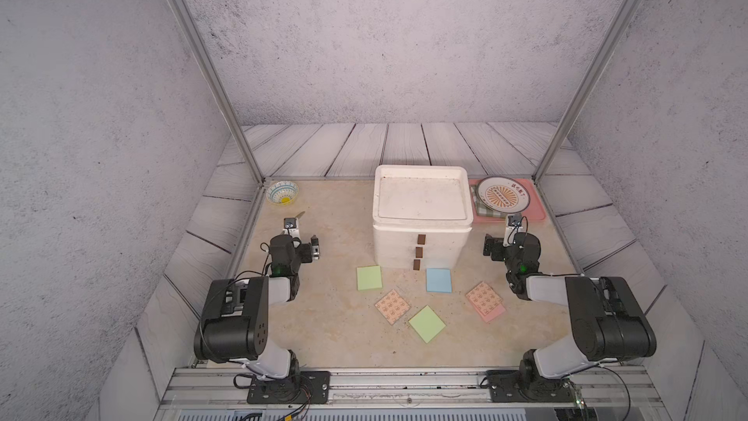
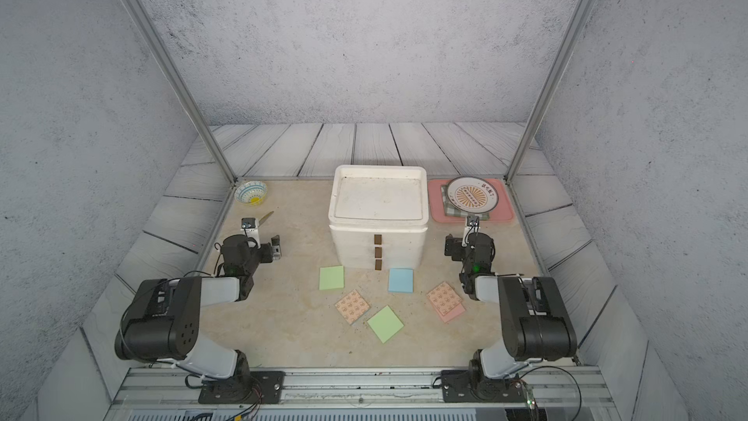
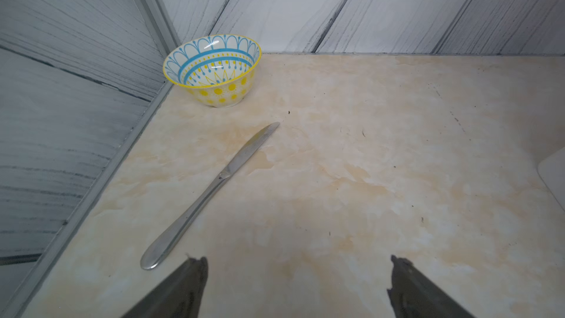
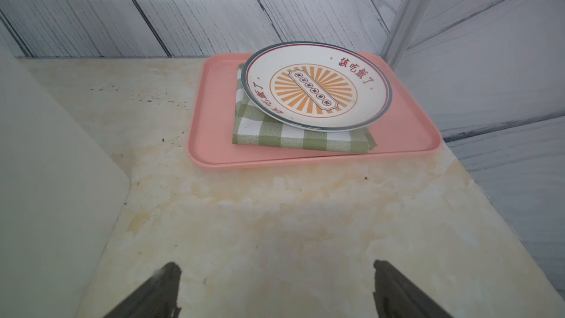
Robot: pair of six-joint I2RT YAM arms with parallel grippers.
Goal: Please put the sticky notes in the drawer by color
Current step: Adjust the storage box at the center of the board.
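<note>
The white drawer (image 1: pixel 423 216) stands mid-table with its three brown tab handles (image 1: pixel 419 252) facing the front, all shut. In both top views the sticky notes lie flat in front of it: a green one (image 1: pixel 369 277), a blue one (image 1: pixel 438 280), a peach printed one (image 1: pixel 392 306), another green one (image 1: pixel 427 323), and a peach one (image 1: pixel 483 298) overlapping a pink one (image 1: pixel 496 313). My left gripper (image 3: pixel 297 260) hovers left of the drawer, open and empty. To the drawer's right, my right gripper (image 4: pixel 275 264) is also open and empty. No sticky note shows in either wrist view.
A patterned bowl (image 1: pixel 282 192) sits in the back left corner with a table knife (image 3: pixel 211 191) lying near the left gripper. At back right, a pink tray (image 4: pixel 211 136) carries a green checked cloth (image 4: pixel 275 136) and a plate (image 4: pixel 318 87). Metal posts stand at both back corners.
</note>
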